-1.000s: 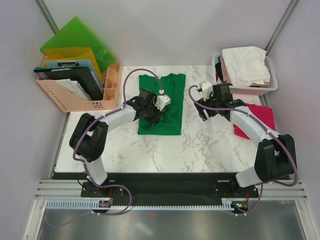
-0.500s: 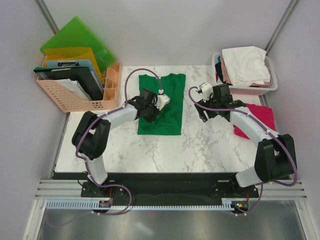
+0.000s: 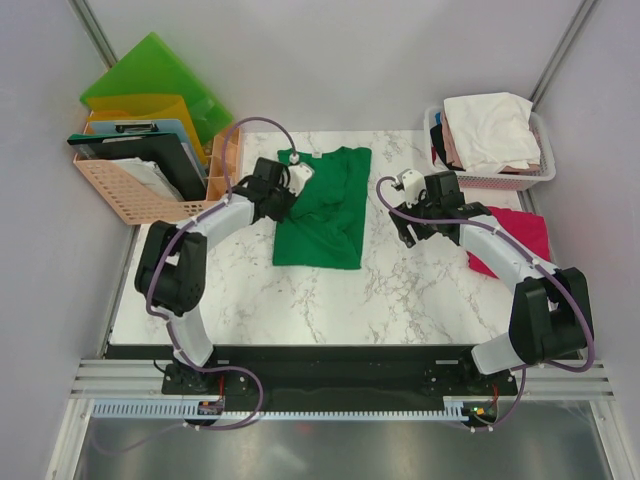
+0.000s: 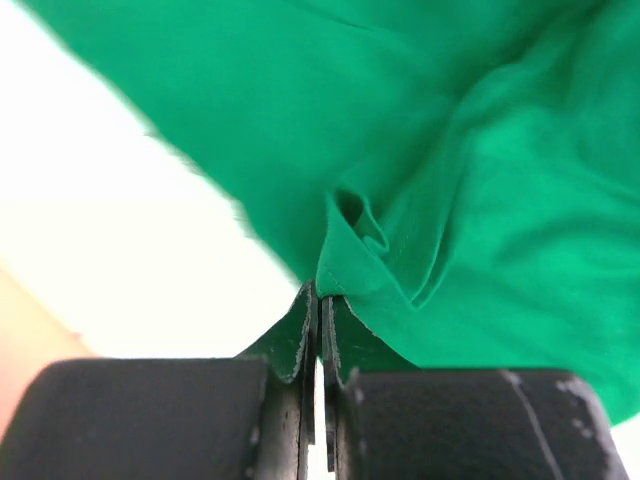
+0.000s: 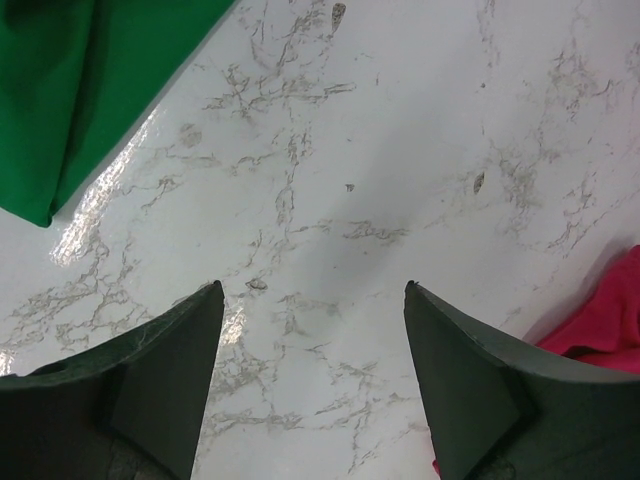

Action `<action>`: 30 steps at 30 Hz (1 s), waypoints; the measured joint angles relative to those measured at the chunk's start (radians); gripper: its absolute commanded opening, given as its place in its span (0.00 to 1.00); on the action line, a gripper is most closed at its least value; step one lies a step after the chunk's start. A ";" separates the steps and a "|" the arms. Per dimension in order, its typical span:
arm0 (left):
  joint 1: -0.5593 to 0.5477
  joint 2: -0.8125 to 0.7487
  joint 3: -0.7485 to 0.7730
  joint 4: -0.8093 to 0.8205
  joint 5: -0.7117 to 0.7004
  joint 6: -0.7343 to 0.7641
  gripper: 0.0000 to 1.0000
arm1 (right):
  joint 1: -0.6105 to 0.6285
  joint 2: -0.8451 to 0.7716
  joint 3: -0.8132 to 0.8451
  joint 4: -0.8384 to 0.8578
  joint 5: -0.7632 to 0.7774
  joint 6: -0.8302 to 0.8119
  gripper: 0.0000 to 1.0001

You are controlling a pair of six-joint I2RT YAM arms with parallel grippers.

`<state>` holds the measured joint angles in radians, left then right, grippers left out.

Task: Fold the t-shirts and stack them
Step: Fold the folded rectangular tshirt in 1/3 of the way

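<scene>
Since a second ago the green t-shirt [image 3: 330, 215], lying mid-worktop [image 3: 400, 290], has been clamped at its hem and drawn slightly back-left by the left tool [image 4: 318, 330], so a fold is judged begun, while the right tool [image 5: 310, 300] is held apart.

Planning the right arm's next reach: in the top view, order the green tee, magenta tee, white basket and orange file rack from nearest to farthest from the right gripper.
1. The green tee, just left of the right gripper.
2. The magenta tee, to its right, and the white basket, at the back right: too close to call.
3. The orange file rack, far left.
</scene>
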<state>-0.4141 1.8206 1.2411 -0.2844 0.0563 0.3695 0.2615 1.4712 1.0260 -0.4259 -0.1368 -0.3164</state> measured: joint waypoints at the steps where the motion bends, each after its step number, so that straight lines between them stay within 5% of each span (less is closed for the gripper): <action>1: 0.023 0.001 0.018 0.002 -0.004 0.005 0.05 | 0.000 0.000 0.000 0.000 -0.001 -0.001 0.81; 3: 0.060 0.002 0.047 0.016 -0.021 0.021 0.16 | 0.000 0.000 -0.001 0.000 -0.003 -0.002 0.82; 4: 0.074 0.002 0.056 0.031 -0.040 0.034 0.47 | 0.000 0.000 -0.001 0.000 -0.005 -0.002 0.82; 7: 0.092 0.004 0.060 0.066 -0.100 0.068 0.67 | 0.000 0.000 -0.001 0.000 -0.010 -0.002 0.86; 13: 0.082 0.011 0.058 0.089 -0.136 0.087 0.75 | 0.000 0.000 -0.001 0.000 -0.024 -0.002 0.90; 24: 0.077 -0.017 -0.045 0.094 -0.053 0.061 0.75 | 0.015 0.049 0.048 -0.017 -0.106 0.026 0.83; 30: 0.076 -0.190 -0.211 0.087 0.004 0.050 0.76 | 0.043 0.252 0.270 -0.044 -0.354 0.124 0.82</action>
<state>-0.3378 1.6310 1.0302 -0.1970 0.0605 0.4194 0.3042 1.7229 1.2961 -0.4702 -0.4904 -0.1921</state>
